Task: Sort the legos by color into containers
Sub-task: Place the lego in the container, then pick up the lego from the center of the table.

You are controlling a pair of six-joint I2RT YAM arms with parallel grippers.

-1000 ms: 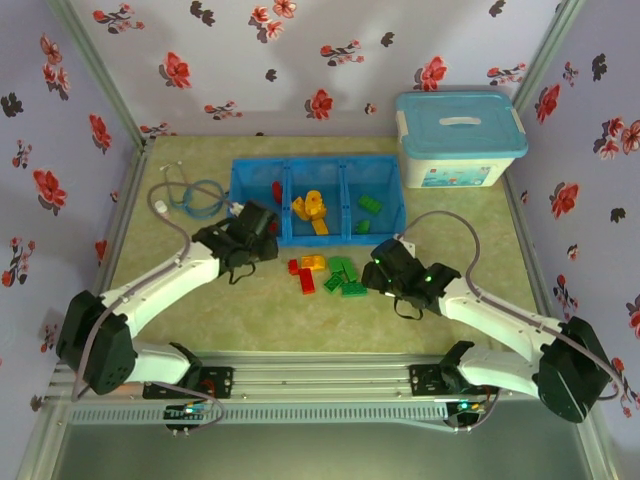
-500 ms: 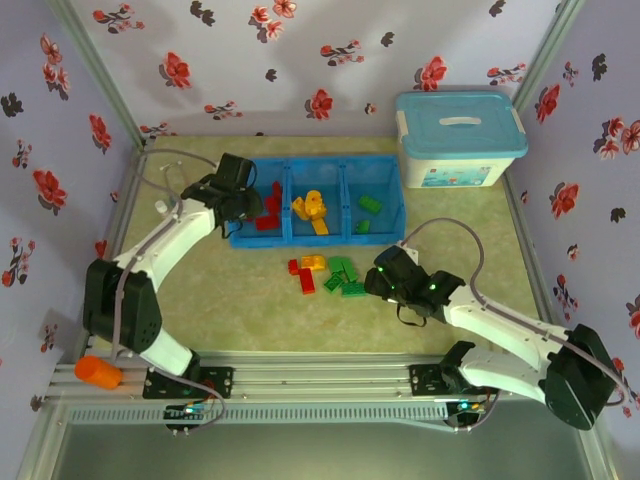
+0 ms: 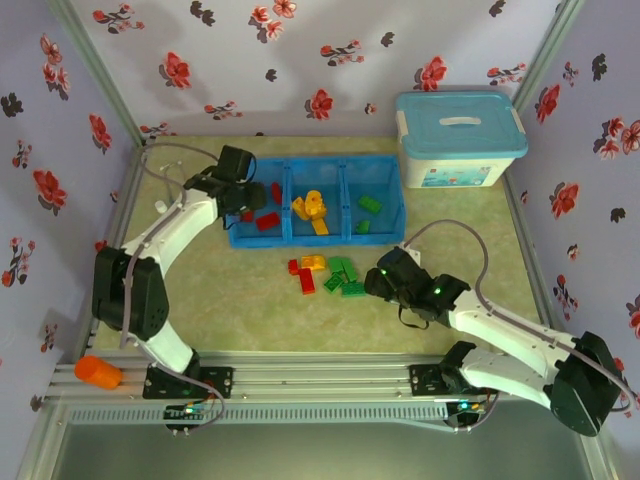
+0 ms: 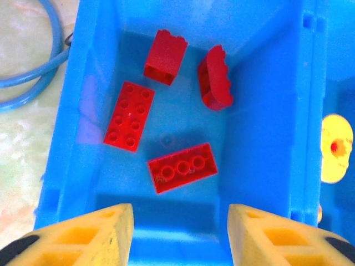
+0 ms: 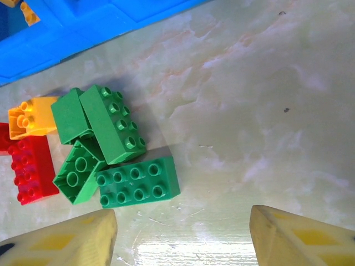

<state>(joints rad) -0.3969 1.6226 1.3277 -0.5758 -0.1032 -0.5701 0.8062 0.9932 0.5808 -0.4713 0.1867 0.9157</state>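
Left wrist view: left gripper (image 4: 180,235), yellow jaws spread apart and empty, at the bottom edge. Four glossy red studded bricks (image 4: 183,167) lie above it in the end compartment of the translucent blue tray (image 4: 89,83). Right wrist view: right gripper (image 5: 183,238), likewise spread wide and empty. Green bricks (image 5: 113,124) cluster at upper left of its gap on the pale marbled tabletop (image 5: 249,111). Top external view: floral-papered walls (image 3: 300,60) enclose the table.

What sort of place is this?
Likely a robot test booth: flower-papered walls box in a marbled tabletop, two white-and-black robot arms are bolted to a metal rail, with small plastic bricks and a blue plastic tray.
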